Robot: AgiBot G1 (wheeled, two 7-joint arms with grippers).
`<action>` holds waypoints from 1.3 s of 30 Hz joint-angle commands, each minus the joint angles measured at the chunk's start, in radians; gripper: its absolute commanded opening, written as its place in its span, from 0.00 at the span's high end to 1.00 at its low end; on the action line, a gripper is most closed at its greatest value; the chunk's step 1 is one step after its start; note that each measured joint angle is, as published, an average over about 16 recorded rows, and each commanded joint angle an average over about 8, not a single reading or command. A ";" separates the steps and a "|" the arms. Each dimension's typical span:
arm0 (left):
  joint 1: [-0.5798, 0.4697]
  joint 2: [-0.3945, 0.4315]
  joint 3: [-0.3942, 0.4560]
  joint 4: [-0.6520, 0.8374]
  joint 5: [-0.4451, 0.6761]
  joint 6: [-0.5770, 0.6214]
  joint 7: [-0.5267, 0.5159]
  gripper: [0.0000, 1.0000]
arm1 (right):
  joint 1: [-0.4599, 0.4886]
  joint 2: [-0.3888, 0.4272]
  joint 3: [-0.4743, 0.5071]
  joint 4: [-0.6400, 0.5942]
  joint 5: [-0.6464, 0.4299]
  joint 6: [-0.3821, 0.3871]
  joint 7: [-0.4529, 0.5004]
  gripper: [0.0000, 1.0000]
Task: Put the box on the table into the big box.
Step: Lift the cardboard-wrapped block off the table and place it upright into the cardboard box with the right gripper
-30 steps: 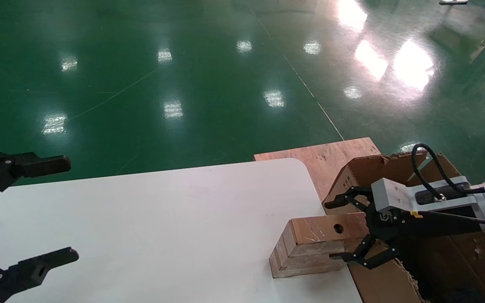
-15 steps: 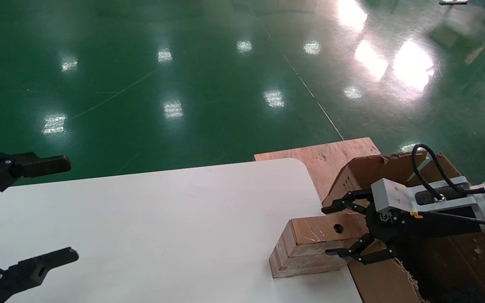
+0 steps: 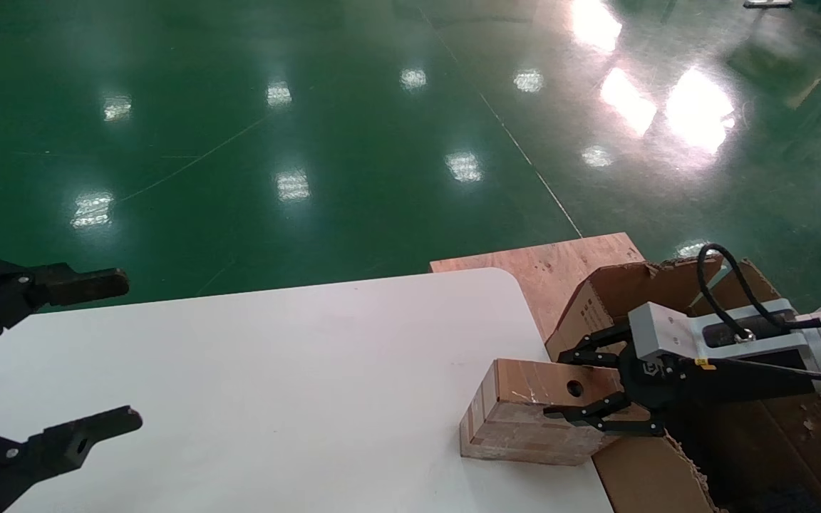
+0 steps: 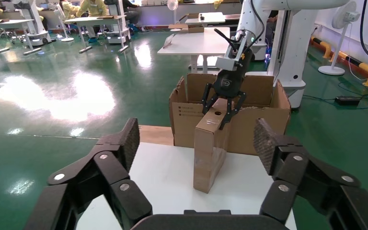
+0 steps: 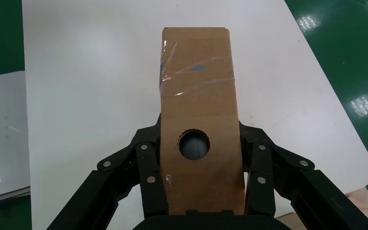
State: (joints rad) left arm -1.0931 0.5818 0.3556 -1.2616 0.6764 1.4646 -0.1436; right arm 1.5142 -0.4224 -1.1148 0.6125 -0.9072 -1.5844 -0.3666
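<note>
The box (image 3: 524, 410), light brown with a round hole in its top face, stands on a narrow side at the right edge of the white table (image 3: 275, 370). My right gripper (image 3: 580, 386) is shut on its right end, one finger on each side. The right wrist view shows the box (image 5: 196, 105) squeezed in that gripper (image 5: 199, 141). The big box (image 3: 596, 292), a brown carton with torn flaps, stands just right of the table, under my right arm. My left gripper (image 3: 122, 349) is open and empty over the table's left end. It faces the box (image 4: 211, 148) and the carton (image 4: 187, 110).
A flat plywood board (image 3: 546, 267) lies behind the table's rounded corner, beside the carton. Shiny green floor (image 3: 311, 142) lies beyond the table. In the left wrist view, other white tables (image 4: 196, 45) and a white robot base (image 4: 292, 72) stand behind the carton.
My right gripper's fingers have closed onto the box's sides. The box has turned and shifted slightly on the table. My left gripper has closed slightly.
</note>
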 commanded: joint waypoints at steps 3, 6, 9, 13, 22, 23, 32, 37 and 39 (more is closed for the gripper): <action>0.000 0.000 0.000 0.000 0.000 0.000 0.000 1.00 | -0.004 0.002 -0.001 0.007 0.009 0.007 0.007 1.00; 0.000 0.000 0.000 0.000 0.000 0.000 0.000 1.00 | -0.010 0.010 -0.001 0.025 0.041 0.008 0.031 1.00; 0.000 0.000 0.000 0.000 0.000 0.000 0.000 1.00 | -0.010 0.026 0.002 0.054 0.086 0.006 0.063 1.00; 0.000 0.000 0.000 0.000 0.000 0.000 0.000 1.00 | 0.013 0.065 0.012 0.104 0.141 0.005 0.117 1.00; 0.000 0.000 0.000 0.000 0.000 0.000 0.000 1.00 | 0.144 0.231 0.085 0.173 0.251 0.033 0.283 1.00; 0.000 0.000 0.000 0.000 0.000 0.000 0.000 1.00 | 0.157 0.253 0.094 0.179 0.258 0.039 0.296 1.00; 0.000 0.000 0.000 0.000 0.000 0.000 0.000 1.00 | 0.204 0.459 0.124 0.226 0.235 0.147 0.340 1.00; 0.000 0.000 0.000 0.000 0.000 0.000 0.000 1.00 | 0.172 0.551 0.032 0.234 0.270 0.228 0.348 1.00; 0.000 0.000 0.000 0.000 0.000 0.000 0.000 1.00 | 0.157 0.576 -0.032 0.236 0.312 0.257 0.353 1.00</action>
State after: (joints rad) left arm -1.0932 0.5817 0.3559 -1.2614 0.6762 1.4646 -0.1433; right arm 1.6816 0.1472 -1.1614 0.8533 -0.5797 -1.3219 -0.0270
